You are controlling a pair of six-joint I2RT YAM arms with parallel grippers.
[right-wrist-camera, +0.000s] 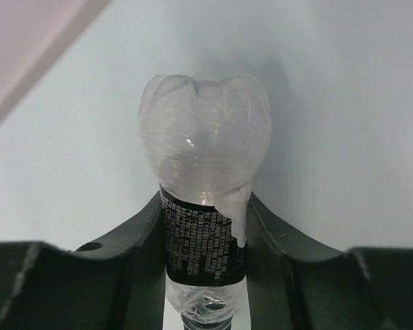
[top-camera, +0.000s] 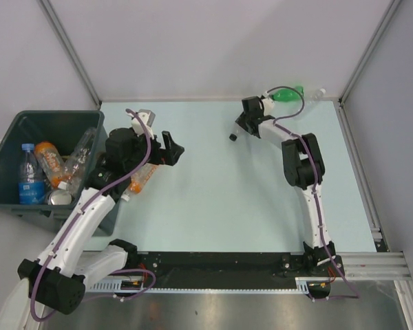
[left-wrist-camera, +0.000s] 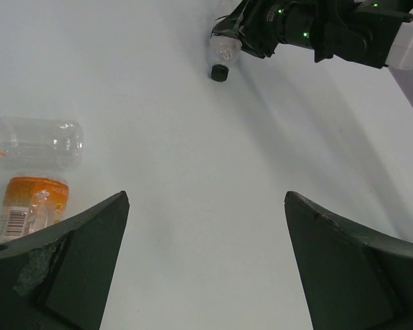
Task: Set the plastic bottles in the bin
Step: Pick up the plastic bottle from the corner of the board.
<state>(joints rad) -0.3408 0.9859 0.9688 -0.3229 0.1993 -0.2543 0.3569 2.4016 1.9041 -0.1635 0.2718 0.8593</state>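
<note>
Right hand (right-wrist-camera: 205,227) clamped on a clear black-labelled bottle (right-wrist-camera: 205,137), left hand (left-wrist-camera: 206,199) spread wide over the table (left-wrist-camera: 158,103)

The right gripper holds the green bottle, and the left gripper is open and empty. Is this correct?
Not quite: the right wrist view shows the right gripper holding a clear bottle with a black label. The green bottle lies free by the far wall. The left gripper is open and empty.

Clear black-labelled bottle (right-wrist-camera: 205,206) clamped in right claw (right-wrist-camera: 205,275), pale table (right-wrist-camera: 344,103)
</note>
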